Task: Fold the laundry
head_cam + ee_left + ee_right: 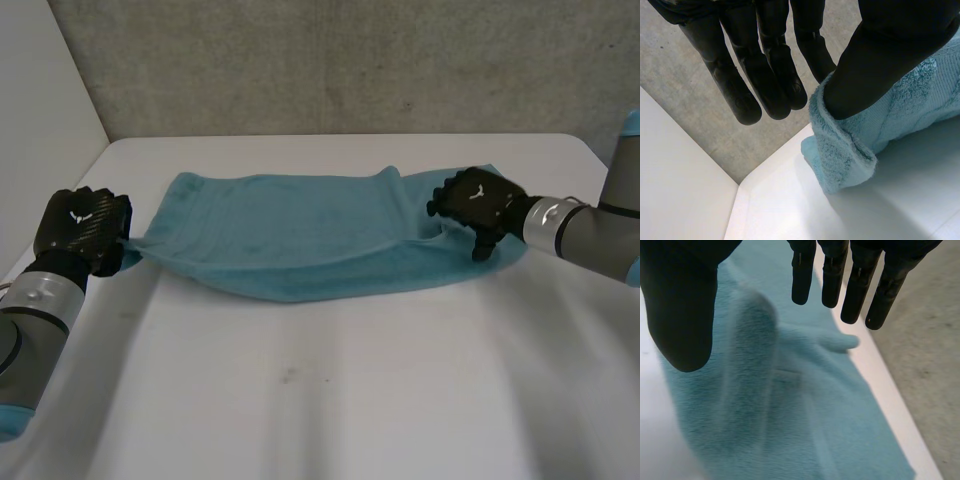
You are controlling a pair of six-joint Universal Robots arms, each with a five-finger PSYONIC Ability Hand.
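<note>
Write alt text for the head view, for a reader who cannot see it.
A teal towel lies spread across a white table between two black robot hands. The left hand pinches the towel's left corner, drawn to a point, and the right hand sits at its rumpled right end. A grey concrete wall stands behind the table.

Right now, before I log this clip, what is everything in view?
towel: one, light blue, lying across the middle of the table, its left corner pulled out to a point.
table: one, white, under the towel.
wall: one, grey, behind the table.
left robot hand: one, black, pinching the towel's left corner under its thumb.
right robot hand: one, black, fingers straight, over the towel's right end.
</note>
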